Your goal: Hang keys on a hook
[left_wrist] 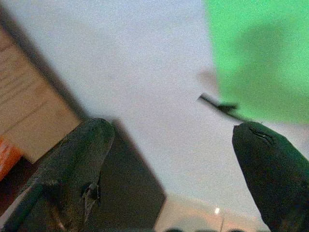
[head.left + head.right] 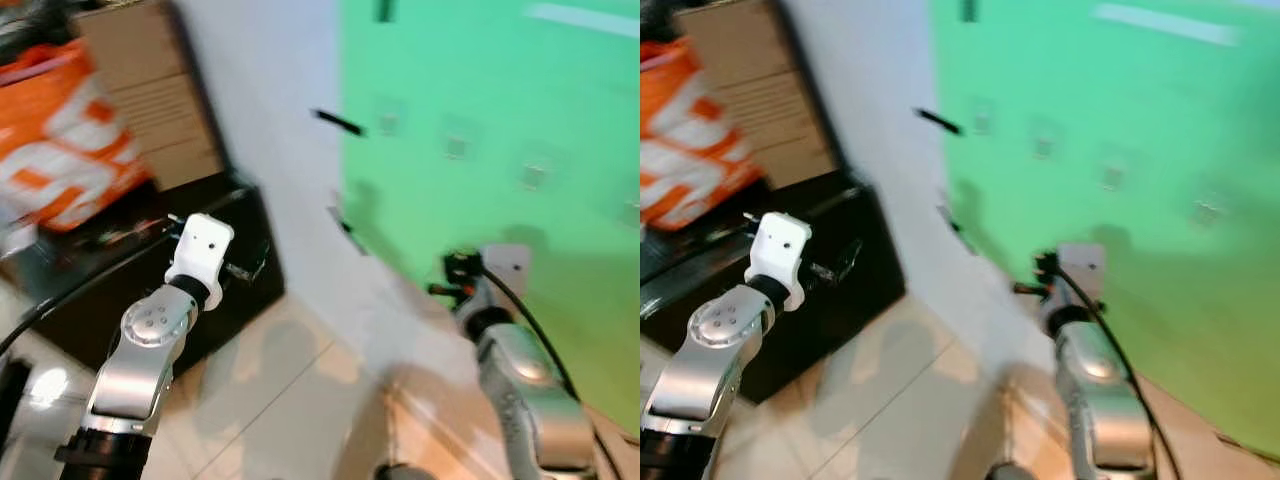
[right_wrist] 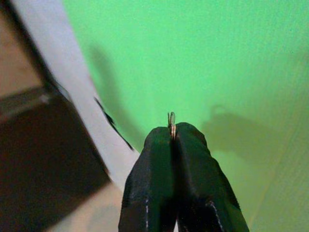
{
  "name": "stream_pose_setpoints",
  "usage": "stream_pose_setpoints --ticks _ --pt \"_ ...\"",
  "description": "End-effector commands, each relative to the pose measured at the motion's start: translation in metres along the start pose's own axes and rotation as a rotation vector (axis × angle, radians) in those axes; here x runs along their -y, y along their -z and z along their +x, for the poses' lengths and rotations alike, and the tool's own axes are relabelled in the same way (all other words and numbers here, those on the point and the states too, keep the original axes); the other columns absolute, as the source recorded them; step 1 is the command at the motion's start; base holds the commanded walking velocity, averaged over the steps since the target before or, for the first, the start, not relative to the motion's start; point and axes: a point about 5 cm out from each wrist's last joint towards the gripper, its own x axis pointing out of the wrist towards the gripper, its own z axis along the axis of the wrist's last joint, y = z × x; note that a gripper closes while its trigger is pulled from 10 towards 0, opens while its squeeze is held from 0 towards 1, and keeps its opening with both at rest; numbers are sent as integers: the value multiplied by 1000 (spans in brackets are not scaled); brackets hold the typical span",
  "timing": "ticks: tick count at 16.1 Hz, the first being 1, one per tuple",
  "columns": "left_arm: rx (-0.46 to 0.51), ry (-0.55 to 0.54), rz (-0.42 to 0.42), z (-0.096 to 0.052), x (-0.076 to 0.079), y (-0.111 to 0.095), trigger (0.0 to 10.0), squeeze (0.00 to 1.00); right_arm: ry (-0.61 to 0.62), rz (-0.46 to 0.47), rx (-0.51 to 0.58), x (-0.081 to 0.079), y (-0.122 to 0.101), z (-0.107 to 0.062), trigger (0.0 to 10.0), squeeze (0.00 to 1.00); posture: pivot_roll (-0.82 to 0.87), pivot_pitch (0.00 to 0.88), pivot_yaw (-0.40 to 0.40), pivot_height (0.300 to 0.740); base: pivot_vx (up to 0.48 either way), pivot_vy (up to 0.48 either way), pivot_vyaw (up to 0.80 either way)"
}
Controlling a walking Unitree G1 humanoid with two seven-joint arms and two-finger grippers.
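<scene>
My right gripper (image 3: 173, 127) is shut, and a thin metal key ring (image 3: 171, 118) sticks out between its fingertips; the keys themselves are hidden. That gripper (image 2: 452, 276) is raised in front of a green wall (image 2: 500, 90) that carries several small pale square hooks (image 2: 457, 146). Two pieces of black tape are on the white wall strip to the left of the green. My left gripper (image 1: 174, 140) is open with nothing between its fingers, and it is held up (image 2: 243, 266) in front of a black cabinet. The eye views are blurred.
A black cabinet (image 2: 215, 290) stands at the left against the white wall (image 2: 270, 120). On it are an orange and white bag (image 2: 60, 150) and a cardboard box (image 2: 150, 90). The floor (image 2: 270, 400) is pale tile.
</scene>
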Motion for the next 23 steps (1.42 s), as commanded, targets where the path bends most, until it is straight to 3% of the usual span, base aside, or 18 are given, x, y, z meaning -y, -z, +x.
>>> stream_pose_setpoints --ticks 1,3,5,13,17,20,23 --pt "27 -40 -16 -5 -2 -1 10000 0 -41 2 43 -4 -7 0 10000 0 -94 0 104 740 0 0 -800" --pt "16 -117 -30 -10 -7 3 10000 0 -88 -13 36 -8 -8 1 10000 0 -81 0 78 740 0 0 -781" --pt "-35 -43 -23 -16 -4 8 10000 0 -100 -10 38 -8 -11 5 10000 0 -61 0 51 740 0 0 -781" --pt "-13 -40 4 -18 -3 4 10000 0 -149 24 44 -13 -13 11 10000 0 -29 0 15 740 0 96 -785" --pt "9 -40 15 -18 -9 -2 10000 0 -134 50 51 -17 -15 17 10000 0 -24 0 28 740 0 68 0" --pt "22 -32 15 -17 -8 -6 10000 0 -188 56 49 -23 -16 19 10000 0 -16 0 33 740 0 0 0" --pt "26 -34 2 -19 -11 -7 10000 0 -244 83 45 -33 -17 20 10000 0 -11 0 38 740 0 0 800"
